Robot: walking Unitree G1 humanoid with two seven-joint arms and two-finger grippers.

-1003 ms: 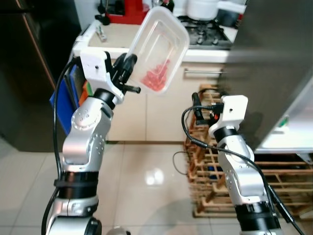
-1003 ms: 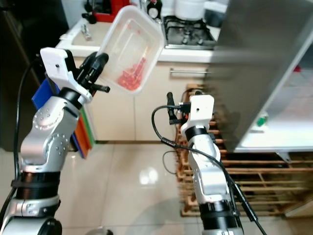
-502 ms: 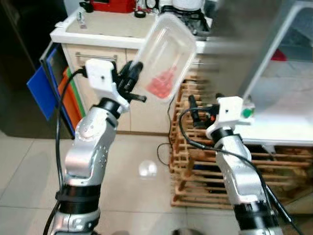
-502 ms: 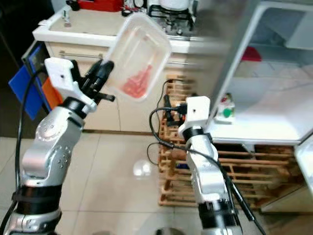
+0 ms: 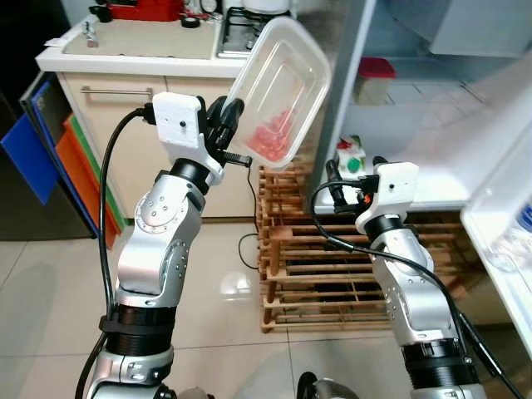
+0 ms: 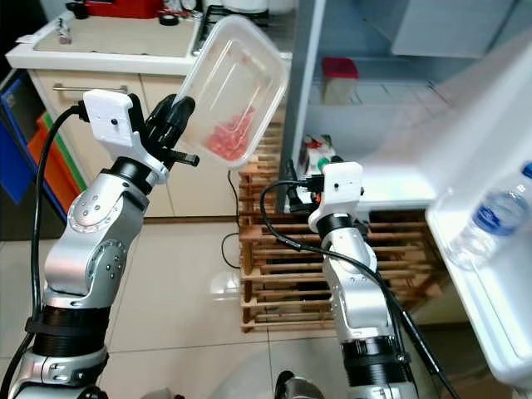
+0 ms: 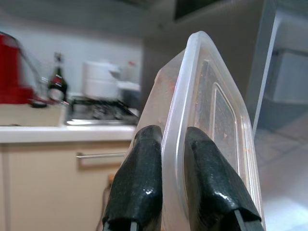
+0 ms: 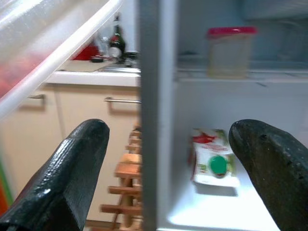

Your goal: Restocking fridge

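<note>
**Left tool holding a plastic tub before the open fridge**

The left tool (image 5: 226, 133) is raised at chest height, its two black fingers (image 7: 139, 183) pinching the rim of a clear plastic tub (image 5: 278, 96), one finger on each side of it. The tub is tilted steeply, its lidded side turned toward the camera, and a small heap of red food (image 5: 270, 140), possibly berries, lies in its lower end. The tub hangs in the air just in front of the grey edge of the fridge (image 5: 337, 100), above a wooden rack (image 5: 316, 266) that stands on the tiled floor. The right tool (image 5: 337, 184) is held lower, near the front of the bottom fridge shelf (image 5: 432, 191), with its fingers spread wide and nothing between them. On that shelf lies a carton with a green cap (image 8: 214, 163); on the shelf above stands a container with a red lid (image 6: 339, 79). A water bottle (image 6: 490, 218) sits in the door rack at far right. The kitchen table (image 5: 133, 41) with a stove (image 5: 241, 18) lies behind
</note>
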